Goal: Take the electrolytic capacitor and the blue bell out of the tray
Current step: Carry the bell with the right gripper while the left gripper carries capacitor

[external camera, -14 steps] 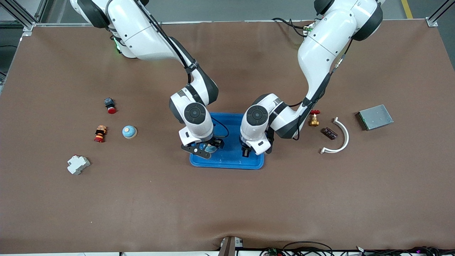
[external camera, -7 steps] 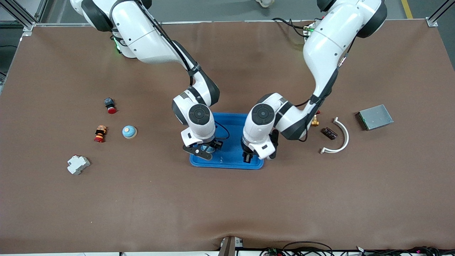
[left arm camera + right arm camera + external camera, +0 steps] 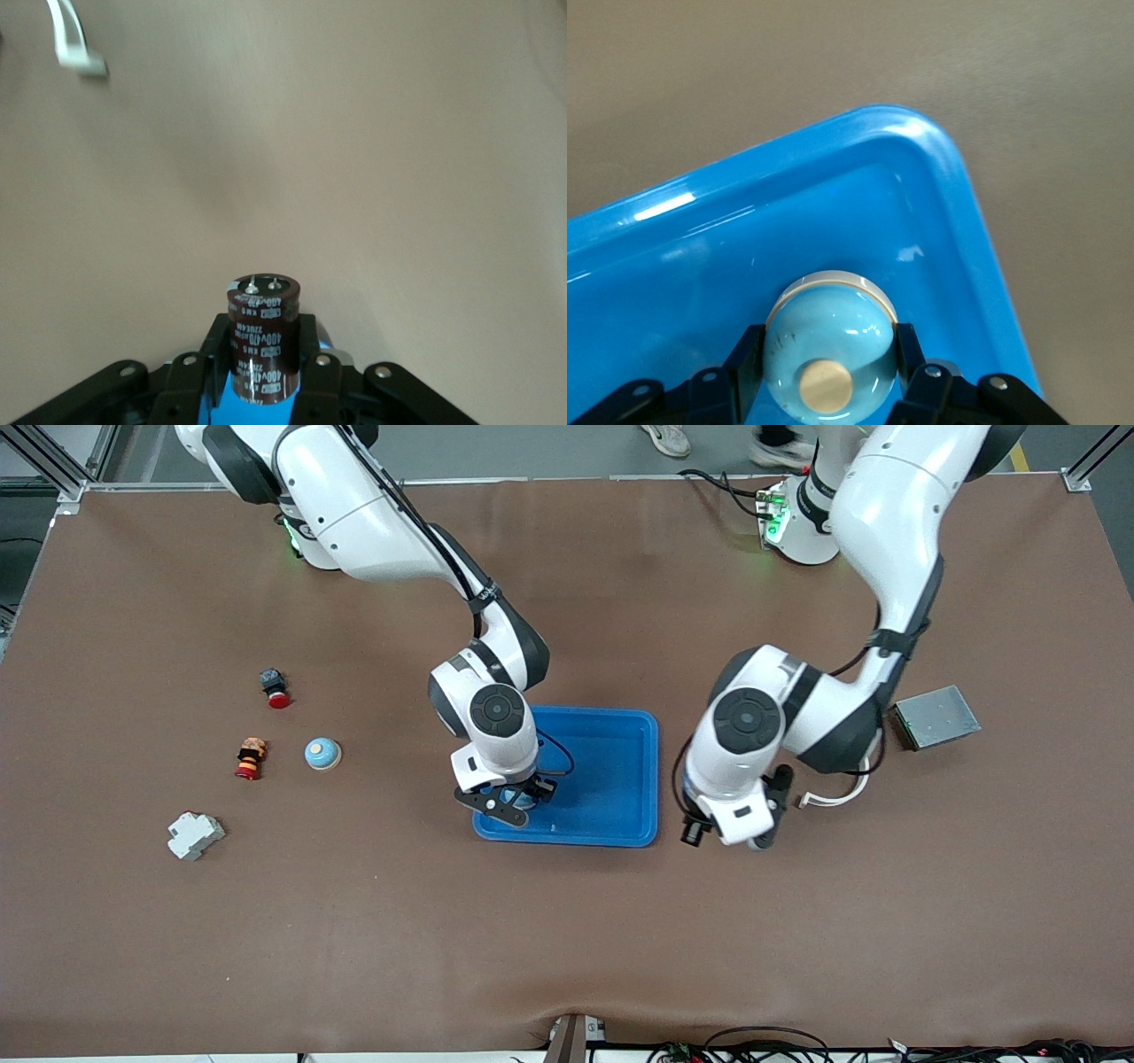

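Observation:
My right gripper (image 3: 508, 801) is shut on a light-blue bell (image 3: 828, 341) with a beige knob. It holds the bell low over the blue tray (image 3: 611, 779), in the corner nearest the front camera toward the right arm's end. The tray's rim (image 3: 939, 168) shows in the right wrist view. My left gripper (image 3: 695, 833) is over the bare table beside the tray, toward the left arm's end. It is shut on a dark brown capacitor (image 3: 263, 341) with white print, which stands upright between the fingers (image 3: 307, 350).
A second light-blue bell (image 3: 322, 754), two red button parts (image 3: 275, 687) (image 3: 250, 758) and a white breaker (image 3: 195, 835) lie toward the right arm's end. A white arc (image 3: 842, 793), partly hidden by the left arm, and a grey metal box (image 3: 935, 716) lie toward the left arm's end.
The left arm has swung from over the tray to the table beside it, toward the left arm's end, with the capacitor. The right gripper has barely moved.

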`<state>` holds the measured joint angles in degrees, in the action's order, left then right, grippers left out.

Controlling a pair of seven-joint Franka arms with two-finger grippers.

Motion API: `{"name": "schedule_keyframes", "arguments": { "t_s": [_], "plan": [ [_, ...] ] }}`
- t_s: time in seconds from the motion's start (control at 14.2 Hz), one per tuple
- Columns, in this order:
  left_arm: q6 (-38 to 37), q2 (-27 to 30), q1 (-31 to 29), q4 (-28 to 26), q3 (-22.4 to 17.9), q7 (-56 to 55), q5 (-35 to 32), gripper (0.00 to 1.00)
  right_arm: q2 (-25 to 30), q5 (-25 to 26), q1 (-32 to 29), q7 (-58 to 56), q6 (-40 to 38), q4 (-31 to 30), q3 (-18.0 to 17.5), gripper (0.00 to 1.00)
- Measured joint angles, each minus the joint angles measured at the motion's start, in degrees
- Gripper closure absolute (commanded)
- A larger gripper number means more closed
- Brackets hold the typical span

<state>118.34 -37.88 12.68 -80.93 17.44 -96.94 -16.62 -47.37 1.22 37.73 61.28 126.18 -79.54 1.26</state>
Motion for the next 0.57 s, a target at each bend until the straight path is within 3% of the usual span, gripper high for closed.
{"name": "schedule_keyframes", "arguments": {
  "t_s": [0.21, 0.57],
  "plan": [
    [-0.9, 1.4, -5.4, -3.0, 0.0, 9.5, 0.0, 1.00, 0.5, 0.0, -0.6, -3.8, -6.0, 3.9, 0.0, 1.00],
    [-1.3, 1.7, -11.7, -6.3, -0.1, 20.4, 0.0, 1.00, 3.6, -1.0, -5.1, -17.8, -11.5, 4.7, 0.2, 1.00]
  ]
}}
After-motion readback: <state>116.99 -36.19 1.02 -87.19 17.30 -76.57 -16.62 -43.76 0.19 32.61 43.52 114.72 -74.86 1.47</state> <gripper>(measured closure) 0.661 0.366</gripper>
